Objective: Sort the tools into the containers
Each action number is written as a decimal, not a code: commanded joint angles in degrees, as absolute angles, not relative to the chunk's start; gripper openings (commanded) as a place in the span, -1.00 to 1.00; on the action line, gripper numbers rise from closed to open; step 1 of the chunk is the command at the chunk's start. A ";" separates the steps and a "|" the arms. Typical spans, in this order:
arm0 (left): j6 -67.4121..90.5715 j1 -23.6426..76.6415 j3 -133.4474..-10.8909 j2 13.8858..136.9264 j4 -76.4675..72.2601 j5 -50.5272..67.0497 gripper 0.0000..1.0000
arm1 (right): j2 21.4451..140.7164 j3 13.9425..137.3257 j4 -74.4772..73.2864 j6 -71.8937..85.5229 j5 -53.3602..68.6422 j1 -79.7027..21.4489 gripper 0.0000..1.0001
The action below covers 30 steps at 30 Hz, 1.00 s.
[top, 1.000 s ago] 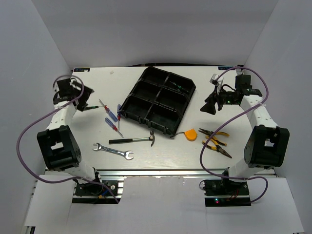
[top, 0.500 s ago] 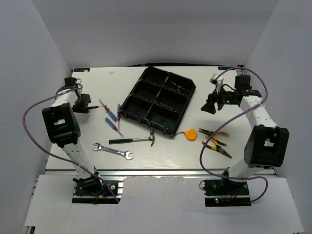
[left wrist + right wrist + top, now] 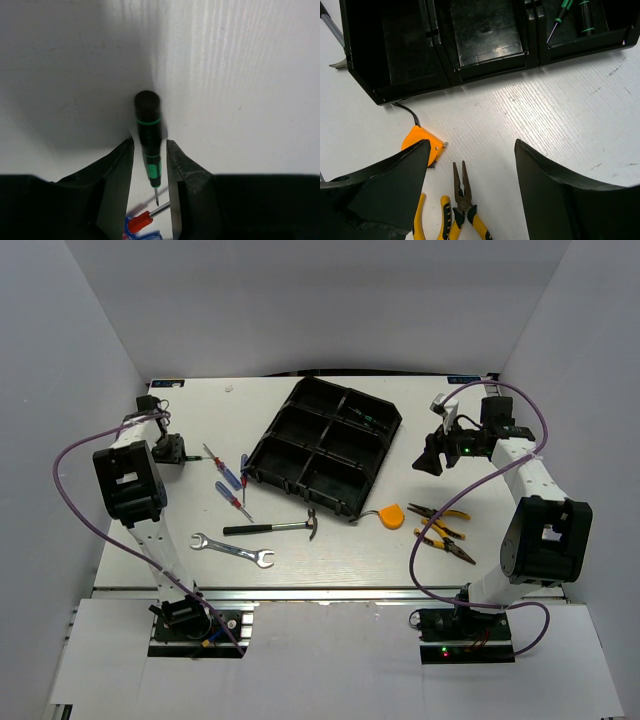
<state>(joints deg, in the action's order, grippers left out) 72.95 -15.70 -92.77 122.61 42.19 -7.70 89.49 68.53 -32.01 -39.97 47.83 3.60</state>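
Observation:
In the left wrist view my left gripper (image 3: 150, 150) straddles a black-green screwdriver (image 3: 148, 120) lying on the white table; the jaws stand narrow, with slim gaps on both sides. Part of a red and blue screwdriver shows just behind it. Seen from above, the left gripper (image 3: 178, 450) is at the table's left. The black tray (image 3: 262, 440) lies in the middle, with black-green screwdrivers (image 3: 560, 15) in one corner compartment. Right of the tray, above the tape measure (image 3: 420, 142) and yellow pliers (image 3: 465, 200), my right gripper (image 3: 472, 145) hangs open and empty.
Red and blue screwdrivers (image 3: 228, 480) lie between the left gripper and the tray. A hammer (image 3: 270, 528) and a silver wrench (image 3: 232, 550) lie in front of the tray. Two pairs of pliers (image 3: 442, 530) rest near the right arm.
The left arm has lowered to the table, and its jaws have narrowed around the black-green screwdriver. The right arm has stayed still.

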 commanded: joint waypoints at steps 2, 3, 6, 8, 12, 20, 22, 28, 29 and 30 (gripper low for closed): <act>73.56 -16.52 -92.82 122.87 44.38 -9.32 -0.28 | 87.80 68.91 -30.67 -39.11 47.64 3.43 0.50; 73.65 -16.78 -91.86 122.70 44.47 -9.32 -0.34 | 87.72 68.99 -30.59 -39.11 47.64 3.43 0.50; 73.57 -17.58 -89.92 121.29 44.38 -9.49 -0.60 | 87.54 69.17 -30.76 -39.20 47.64 3.43 0.50; 72.87 -18.19 -89.21 120.50 44.30 -9.67 -0.69 | 87.54 69.26 -31.11 -39.46 47.64 3.43 0.50; 71.19 -19.25 -87.37 116.38 44.30 -10.72 -0.97 | 87.36 69.78 -31.64 -39.73 48.07 3.43 0.50; 60.84 -19.60 -81.40 106.10 39.56 -8.53 -1.00 | 86.84 71.19 -35.58 -43.06 49.66 3.16 0.50; 57.49 -19.69 -79.55 101.37 35.62 -6.17 -1.00 | 86.57 71.63 -36.56 -44.82 50.18 2.99 0.50; 45.63 -19.51 -70.24 90.54 20.10 9.98 -1.00 | 87.19 75.05 -40.95 -48.34 53.17 1.67 0.50; 45.18 -19.42 -68.31 87.05 17.17 16.37 -1.00 | 87.27 75.93 -41.48 -48.60 53.70 1.23 0.50; 45.18 -19.08 -64.46 85.45 13.92 19.48 -1.00 | 87.45 77.59 -41.92 -48.60 54.66 0.19 0.51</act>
<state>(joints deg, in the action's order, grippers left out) 50.78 -19.75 -69.76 91.70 25.65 5.41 88.79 72.82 -39.09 -46.04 50.43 2.04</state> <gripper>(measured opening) 0.259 0.753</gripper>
